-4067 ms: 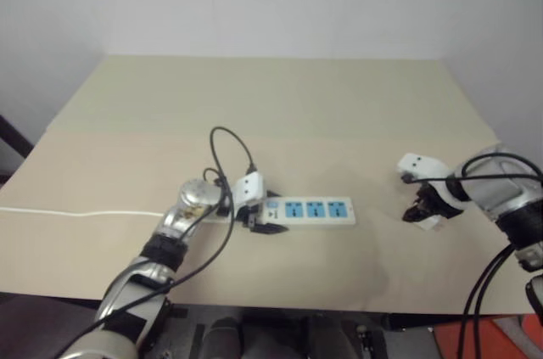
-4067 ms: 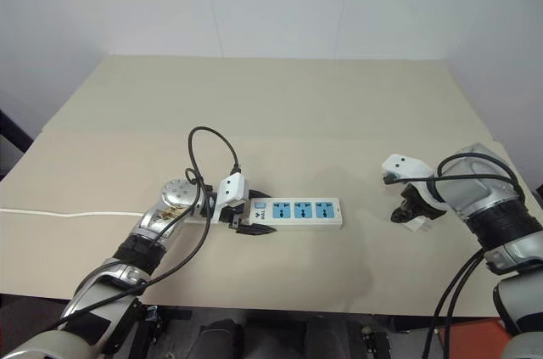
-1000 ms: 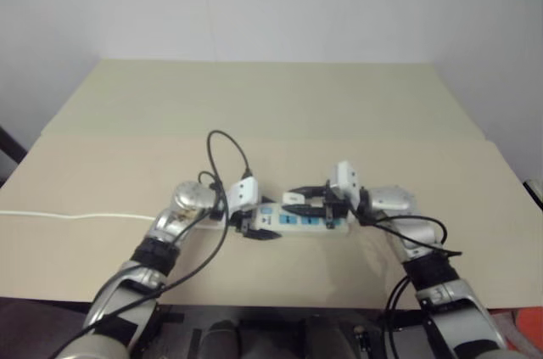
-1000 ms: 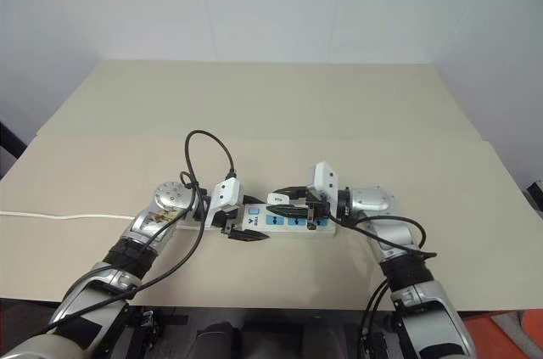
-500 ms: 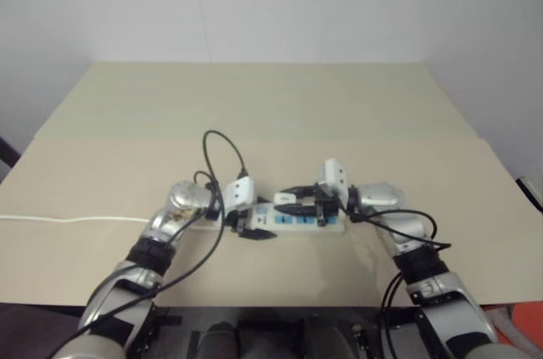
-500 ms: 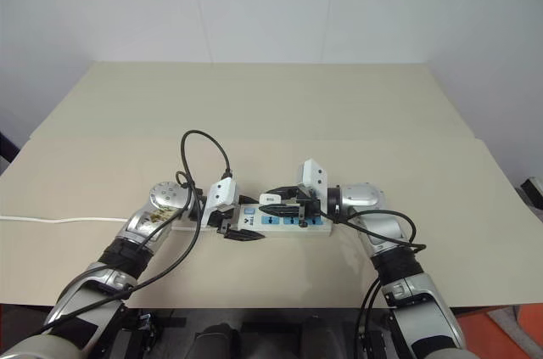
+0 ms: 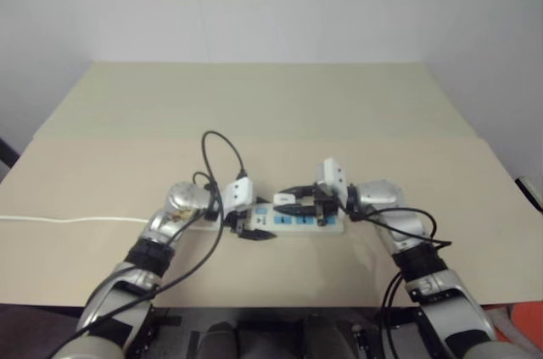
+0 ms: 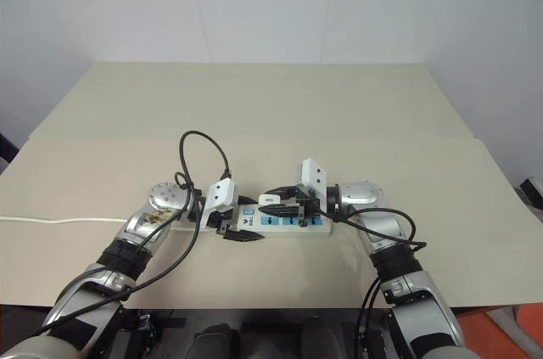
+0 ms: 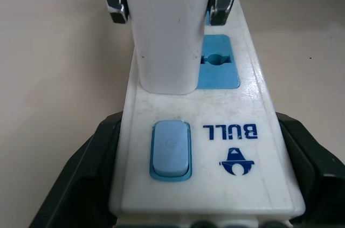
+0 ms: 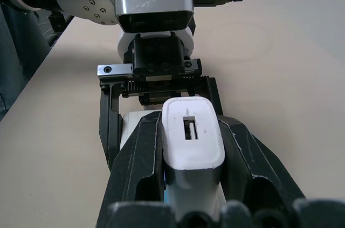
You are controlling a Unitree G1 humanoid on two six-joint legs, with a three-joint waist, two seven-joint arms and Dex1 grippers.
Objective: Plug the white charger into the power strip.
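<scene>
Left gripper (image 9: 202, 185): clenched on the switch end of the strip (image 9: 237, 104), one black finger (image 9: 86, 174) against each long side; in the head views it sits just left of the table's middle, pointing to the right.
Strip: lies flat on the table (image 7: 271, 121), long axis running left to right, in the near half of the tabletop, between the two grippers. Its blue switch (image 9: 171, 150) is nearest the left wrist camera, with blue lettering and a small logo beside it. Past the switch comes the first blue socket (image 9: 218, 69), half covered.
Charger (image 9: 167, 23): a plain white block standing upright on the strip, its base on the first socket next to the switch; no prongs are visible between its base and the strip face. From the right wrist its top end shows a small rectangular slot (image 10: 190, 129).
Right gripper (image 10: 191, 168): grasping the charger, a black finger (image 10: 143, 163) pressed to each side of the white body; it reaches in from the right, pointing left, above the strip.
Grippers together: they face each other tip to tip over the strip, close together, with the charger between them.
Cord (image 7: 76, 221): thin and white, running from the strip's left end along the table toward the left edge.
Cable (image 7: 222, 148): a black loop arching above the left wrist.
Table, far part: bare beige top, reaching back to a white wall (image 7: 271, 2).
</scene>
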